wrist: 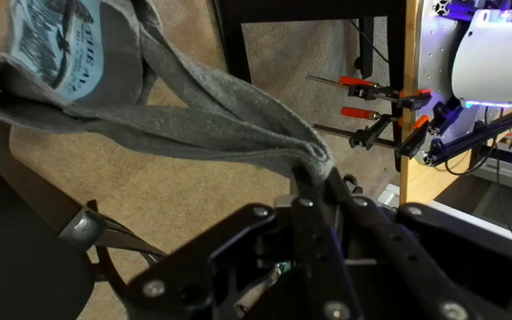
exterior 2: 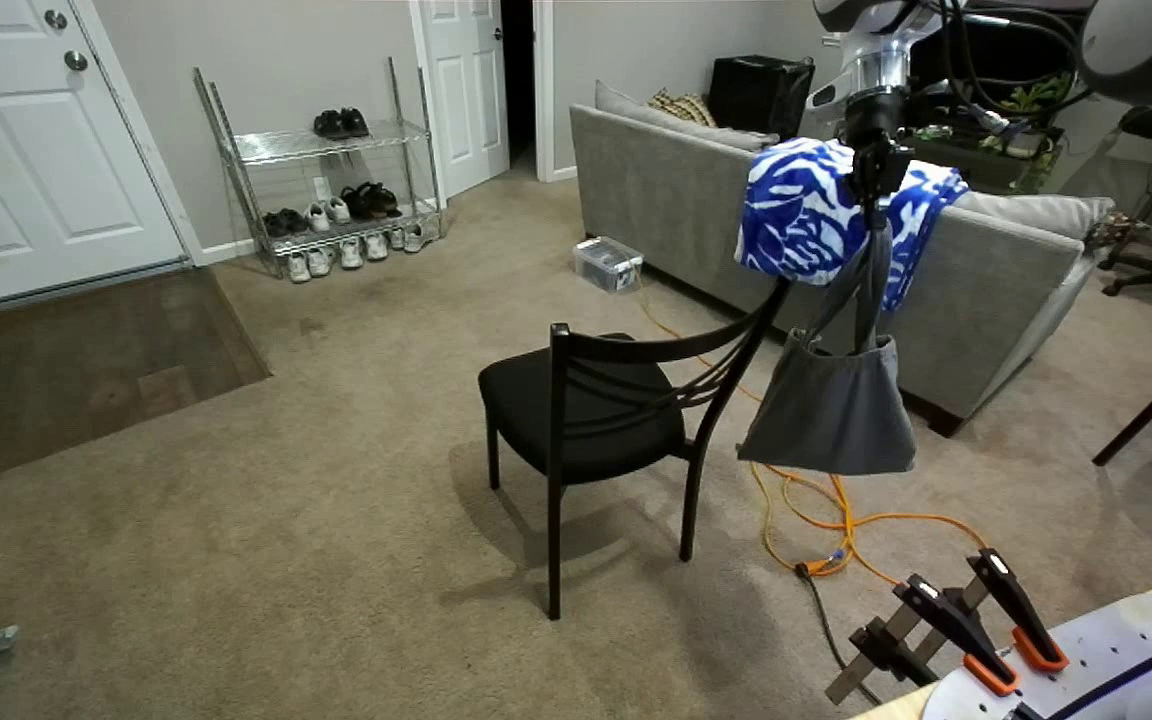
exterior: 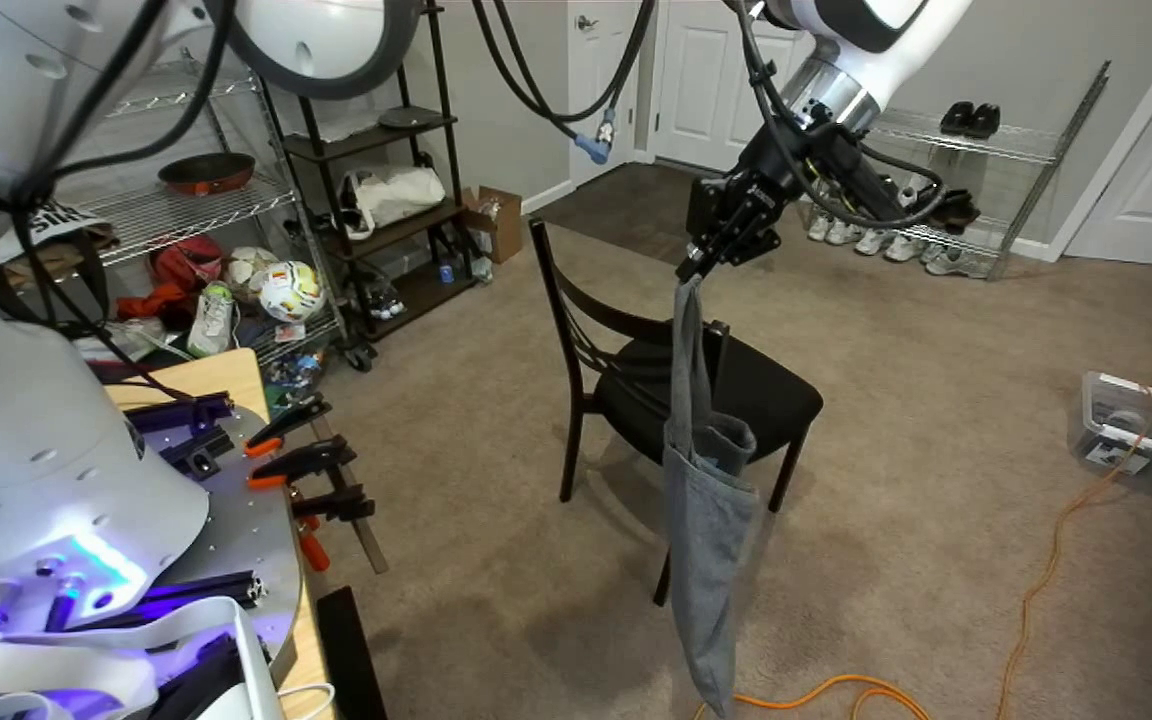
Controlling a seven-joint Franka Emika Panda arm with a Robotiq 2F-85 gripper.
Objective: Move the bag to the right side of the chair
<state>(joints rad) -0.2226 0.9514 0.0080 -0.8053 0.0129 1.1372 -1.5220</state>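
Bag (exterior: 711,530), handles (exterior: 684,350) uppermost, long axis vertical

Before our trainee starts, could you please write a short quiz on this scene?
1. Near the chair, which part of the bag does the end effector hold?
2. True or false: the bag is lying on the chair's seat.
3. Choose: the cloth draped over the back of the sofa is (a) red and black, (b) blue and white, or (c) green and pink.

Key: 1. Its handles. 2. False; it hangs from the end effector. 3. (b).
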